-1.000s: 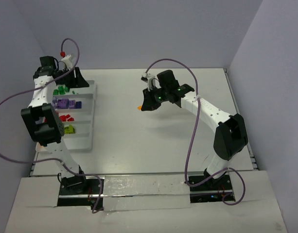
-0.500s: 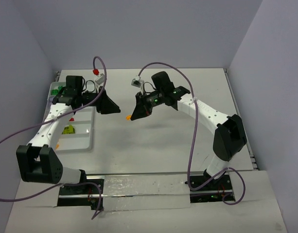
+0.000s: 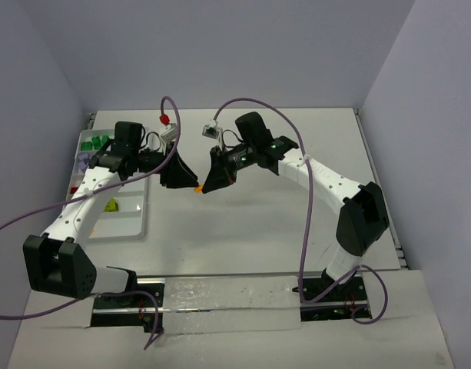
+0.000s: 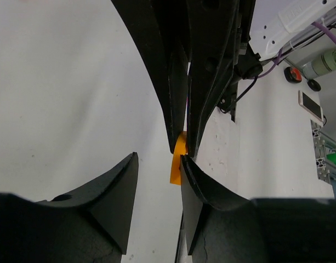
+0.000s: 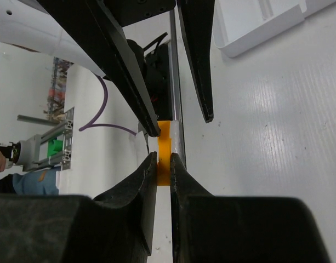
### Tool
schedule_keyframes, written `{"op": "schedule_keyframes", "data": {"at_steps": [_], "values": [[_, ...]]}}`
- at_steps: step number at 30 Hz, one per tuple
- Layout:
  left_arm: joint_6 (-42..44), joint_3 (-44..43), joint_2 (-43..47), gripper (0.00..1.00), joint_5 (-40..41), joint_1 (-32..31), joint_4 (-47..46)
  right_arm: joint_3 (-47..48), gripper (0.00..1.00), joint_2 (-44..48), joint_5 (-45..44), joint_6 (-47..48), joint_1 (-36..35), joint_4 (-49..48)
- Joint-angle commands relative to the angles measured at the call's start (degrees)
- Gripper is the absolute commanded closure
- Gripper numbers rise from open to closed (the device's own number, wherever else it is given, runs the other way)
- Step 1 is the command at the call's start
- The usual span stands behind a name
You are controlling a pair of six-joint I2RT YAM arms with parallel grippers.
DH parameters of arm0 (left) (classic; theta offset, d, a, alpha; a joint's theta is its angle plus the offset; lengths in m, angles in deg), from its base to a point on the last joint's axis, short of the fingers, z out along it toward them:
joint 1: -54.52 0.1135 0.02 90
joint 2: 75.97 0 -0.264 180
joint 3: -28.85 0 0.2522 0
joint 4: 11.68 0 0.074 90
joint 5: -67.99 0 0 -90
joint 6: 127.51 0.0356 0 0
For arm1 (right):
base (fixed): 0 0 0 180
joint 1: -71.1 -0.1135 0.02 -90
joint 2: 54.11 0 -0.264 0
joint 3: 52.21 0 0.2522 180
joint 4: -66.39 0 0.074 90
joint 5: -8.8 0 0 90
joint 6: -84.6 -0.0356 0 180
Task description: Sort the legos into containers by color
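My right gripper (image 5: 163, 159) is shut on a small orange lego (image 5: 164, 147), held above the table near its middle (image 3: 197, 188). My left gripper (image 4: 159, 159) faces it tip to tip and stands partly open. The orange lego (image 4: 178, 160) sits just inside the left gripper's right finger, and the other finger is well apart from it. The white tray of containers (image 3: 131, 219) lies at the left. It holds dark green legos (image 3: 97, 141), purple legos (image 3: 84, 158), red legos (image 3: 72, 189) and a lime lego (image 3: 111, 204). The left arm hides part of the tray.
Grey walls close in the table on the left, back and right. A purple cable loops over each arm. In the right wrist view a corner of the tray (image 5: 255, 27) lies close behind the left gripper's fingers.
My left arm has swung from over the tray to the table's middle, its jaws narrowing. My right gripper has carried the orange lego leftward to meet it.
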Motion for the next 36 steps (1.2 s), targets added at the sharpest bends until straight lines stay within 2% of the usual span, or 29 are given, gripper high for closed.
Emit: {"op": "schedule_keyframes", "data": {"at_steps": [1, 5, 15, 18, 19, 21, 23, 24, 26, 28, 30, 33, 34, 36], "values": [[4.3, -1.7, -0.2, 0.54, -2.1, -1.0, 3.7, 2.7, 1.00, 1.7, 1.5, -0.5, -0.2, -1.5], [6.2, -1.3, -0.3, 0.52, -3.5, -1.4, 6.2, 2.5, 1.00, 1.7, 1.2, -0.2, -0.2, -1.4], [8.3, -1.1, -0.7, 0.53, -4.2, -2.9, 8.7, 2.9, 1.00, 1.6, 1.0, 0.1, -0.2, -1.2], [7.6, -0.7, -0.5, 0.70, -4.2, -2.9, 7.7, 2.8, 1.00, 1.6, 0.7, 0.0, -0.2, -1.1], [7.4, -0.5, -0.3, 0.70, -4.0, -3.0, 7.4, 2.8, 1.00, 1.7, 0.6, 0.0, -0.2, -1.1], [5.0, 0.1, 0.7, 0.81, -3.1, -3.0, 5.3, 2.9, 0.98, 1.5, 0.5, 0.5, -0.2, -0.5], [3.5, 1.3, 1.5, 0.86, -1.5, -2.9, 3.5, 3.1, 0.89, 1.1, 0.3, 0.8, -0.2, 0.3], [2.5, 1.5, 2.2, 0.88, -1.0, -2.9, 2.6, 3.1, 0.81, 1.0, 0.3, 0.9, -0.2, 0.5], [1.0, 3.2, 4.4, 0.95, 1.5, -2.4, 1.2, 3.1, 0.34, 1.2, -0.6, 0.6, -0.1, 0.7], [0.9, 4.3, 6.0, 1.00, 4.8, -1.7, 2.2, 2.9, 0.08, 1.6, -2.2, 0.5, 0.2, 0.7], [2.6, 5.0, 6.6, 1.00, 9.6, -0.1, 4.4, 2.8, 0.00, 2.2, -2.9, 0.5, 0.7, 0.8], [7.4, 5.0, 5.5, 1.00, 20.7, 3.4, 12.1, 3.0, 0.00, 2.9, -3.1, 0.7, 2.1, 0.9], [8.0, 5.4, 5.4, 1.00, 21.8, 5.2, 13.5, 3.1, 0.00, 3.0, -3.1, 0.7, 2.8, 0.9], [9.7, 7.3, 4.4, 1.00, 34.4, 13.2, 15.3, 3.3, 0.00, 3.5, -3.2, 0.5, 6.0, 1.0]]}}
